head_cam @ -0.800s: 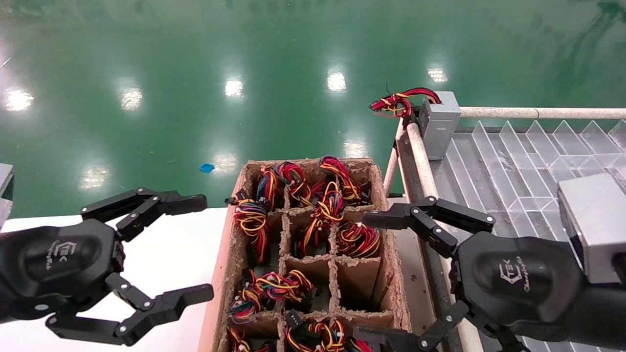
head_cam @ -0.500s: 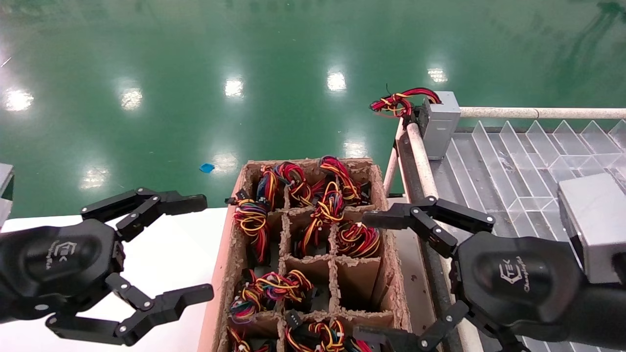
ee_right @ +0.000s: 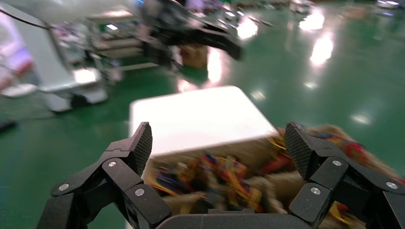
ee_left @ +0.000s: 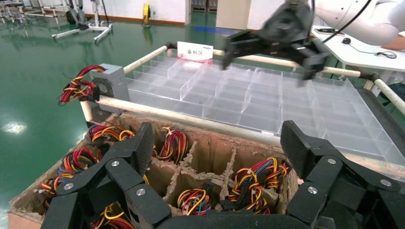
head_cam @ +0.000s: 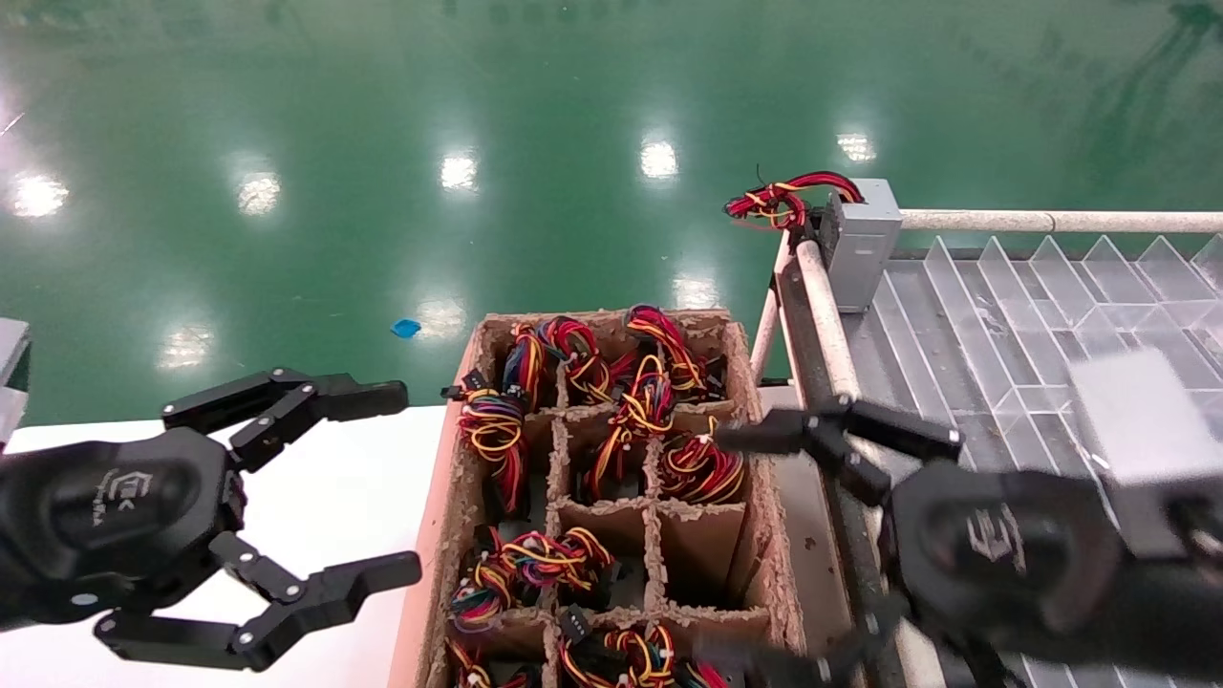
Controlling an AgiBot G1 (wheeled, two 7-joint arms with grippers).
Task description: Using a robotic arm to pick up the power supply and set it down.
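Power supplies stand in a divided cardboard box (head_cam: 449, 497); their looped red, yellow and black wire bundles show, the grey bodies mostly hidden. The bundle (head_cam: 702, 468) nearest my right gripper fills a right-hand cell. My right gripper (head_cam: 726, 549) is the robotic arm with the grey wrist block (head_cam: 1137, 449). It hovers open over the box's right edge, holding nothing, and the right wrist view shows its fingers (ee_right: 217, 143) wide above blurred wires. My left gripper (head_cam: 401, 483) hangs open over the white table, left of the box.
A like grey box with a flat red wire loop (head_cam: 860, 244) sits at the far corner of a clear divided tray (head_cam: 1032, 315) with tube rails. A white table (head_cam: 334, 497) lies to the left, and green floor lies beyond.
My right arm has begun moving and blurs, its gripper shifting slightly lower and its grey wrist block leftward. The left arm and the wire bundles have not moved.
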